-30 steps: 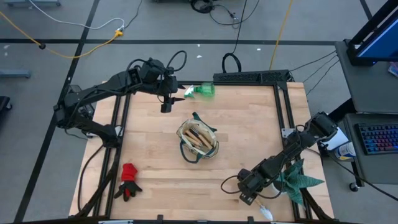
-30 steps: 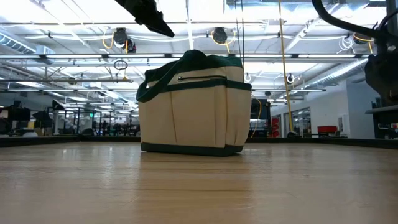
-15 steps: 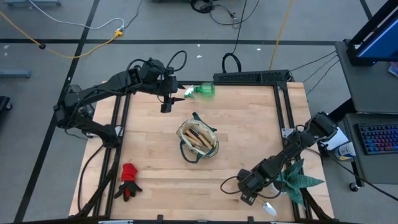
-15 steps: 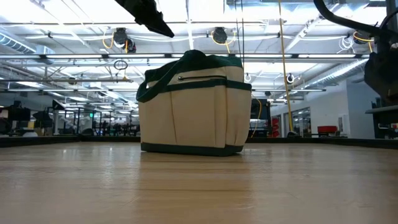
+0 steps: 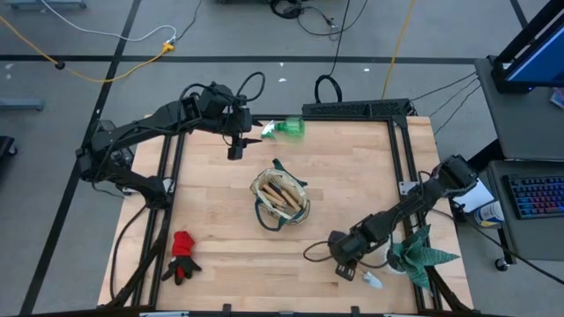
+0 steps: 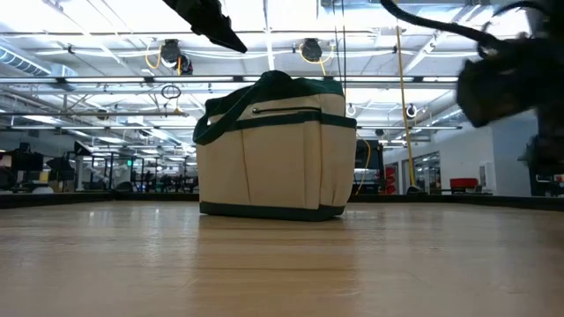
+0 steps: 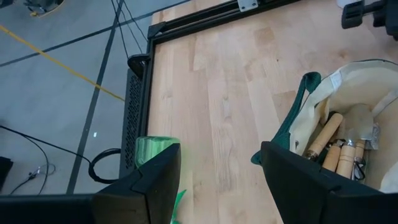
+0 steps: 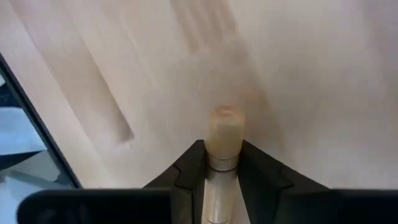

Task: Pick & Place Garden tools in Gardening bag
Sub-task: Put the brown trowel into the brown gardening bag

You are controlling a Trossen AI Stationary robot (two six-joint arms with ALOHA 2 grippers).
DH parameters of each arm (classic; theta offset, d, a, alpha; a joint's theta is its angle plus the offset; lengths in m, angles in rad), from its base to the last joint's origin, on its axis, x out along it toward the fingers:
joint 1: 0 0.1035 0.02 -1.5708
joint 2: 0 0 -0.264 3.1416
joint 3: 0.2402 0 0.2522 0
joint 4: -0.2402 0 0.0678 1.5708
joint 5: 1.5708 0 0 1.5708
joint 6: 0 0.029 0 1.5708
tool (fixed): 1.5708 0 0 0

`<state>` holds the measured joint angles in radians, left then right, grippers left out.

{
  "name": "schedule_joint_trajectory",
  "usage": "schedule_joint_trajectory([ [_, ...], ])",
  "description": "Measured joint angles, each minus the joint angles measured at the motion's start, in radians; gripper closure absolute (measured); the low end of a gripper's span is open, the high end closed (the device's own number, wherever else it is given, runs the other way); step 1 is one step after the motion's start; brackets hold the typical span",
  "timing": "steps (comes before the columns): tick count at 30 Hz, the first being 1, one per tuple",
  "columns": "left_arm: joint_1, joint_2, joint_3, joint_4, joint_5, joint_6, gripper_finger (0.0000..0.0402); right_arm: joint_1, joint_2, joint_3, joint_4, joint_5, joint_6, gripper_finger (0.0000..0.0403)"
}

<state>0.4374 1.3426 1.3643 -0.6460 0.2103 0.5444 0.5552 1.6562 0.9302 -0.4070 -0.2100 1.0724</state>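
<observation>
The cream-and-green gardening bag [image 5: 280, 199] stands on its base mid-table, with wooden-handled tools inside [image 7: 339, 149]. A green spray bottle [image 5: 284, 129] lies at the far edge, and a red glove [image 5: 183, 255] lies near left. My right gripper [image 5: 346, 267], near the table's near right, is shut on a wooden-handled silver trowel [image 5: 370, 280]. My left gripper [image 5: 236, 148] hangs open above the far left, just left of the bottle's spray head, with nothing between its fingers [image 7: 155, 180]. My right gripper pinches the trowel's wooden handle [image 8: 222, 146] between its two fingers [image 8: 189, 168], slanting down from the near right. The handle lies along the fingers, and its rounded free end [image 8: 224, 121] sticks out past the fingertips. The silver blade [image 5: 372, 281] trails behind the gripper. Whether the blade touches the table, I cannot tell.
A spiky green plant [image 5: 421, 251] stands at the near right corner, close behind my right arm. Black frame rails [image 5: 357, 109] run along the table's far and side edges. Bare wood lies between the bag [image 6: 273, 150] and the near edge.
My right gripper has moved a little toward the bag, rolling at the wrist. The trowel has come along: its blade has drawn away from the near edge.
</observation>
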Motion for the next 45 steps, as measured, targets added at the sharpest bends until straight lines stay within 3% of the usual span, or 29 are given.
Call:
schedule_joint_trajectory([
  [12, 0.0, 0.0, 0.0, -0.046, -0.001, -0.005, 0.0174, -0.168, -0.17, 0.0, 0.008, 0.239, -0.301, 0.0331],
  [21, 0.0, 0.0, 0.0, -0.162, -0.001, -0.022, 0.0174, -0.28, -0.214, 0.0, 0.031, 0.244, -0.421, 0.0338],
  [30, 0.0, 0.0, 0.0, -0.167, -0.006, -0.069, 0.0174, -0.348, -0.221, 0.0, 0.171, 0.293, -0.462, 0.0339],
  [38, -0.001, 0.0, 0.0, -0.168, -0.138, -0.114, 0.0174, -0.359, -0.293, 0.0, 0.186, 0.294, -0.464, 0.0337],
  [45, 0.0, 0.0, 0.0, -0.167, -0.16, -0.124, 0.0174, -0.359, -0.396, 0.002, 0.228, 0.418, -0.548, 0.0338],
])
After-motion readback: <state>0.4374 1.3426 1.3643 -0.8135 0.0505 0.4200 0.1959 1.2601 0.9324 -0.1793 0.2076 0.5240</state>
